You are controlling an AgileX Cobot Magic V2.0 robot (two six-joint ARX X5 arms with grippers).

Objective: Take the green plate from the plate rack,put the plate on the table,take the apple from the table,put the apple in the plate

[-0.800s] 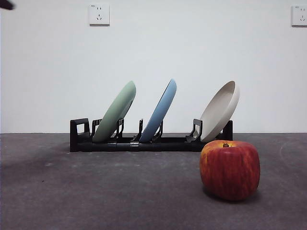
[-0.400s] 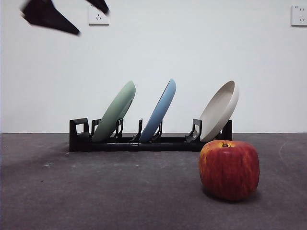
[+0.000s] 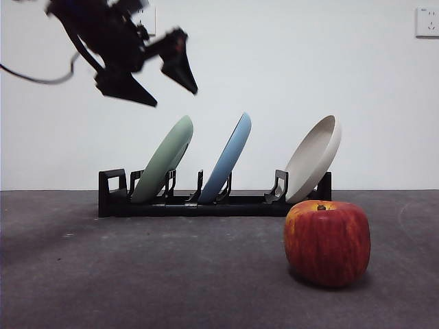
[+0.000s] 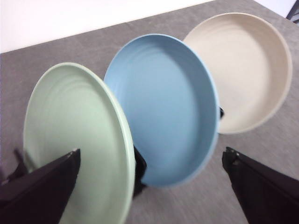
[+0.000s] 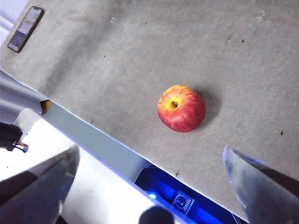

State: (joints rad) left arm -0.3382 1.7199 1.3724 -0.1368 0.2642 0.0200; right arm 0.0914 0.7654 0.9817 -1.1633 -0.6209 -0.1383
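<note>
The green plate (image 3: 164, 161) leans in the leftmost slot of the black plate rack (image 3: 206, 204), which stands at the back of the table (image 3: 137, 274). My left gripper (image 3: 176, 99) hangs open just above the plate's upper rim, not touching it. In the left wrist view the green plate (image 4: 74, 135) lies between the open jaws of the left gripper (image 4: 151, 154). The red apple (image 3: 327, 243) sits on the table at the front right. My right gripper (image 5: 150, 149) is open, high over the apple (image 5: 181, 108).
A light blue plate (image 3: 228, 159) and a cream-white plate (image 3: 314, 159) lean in the rack to the right of the green one. A phone (image 5: 26, 29) lies near the table's edge. Two wall sockets (image 3: 426, 22) are on the white wall behind.
The left arm has come down from the top left corner into full view, its open jaws now just above the green plate. Plates and apple have not moved.
</note>
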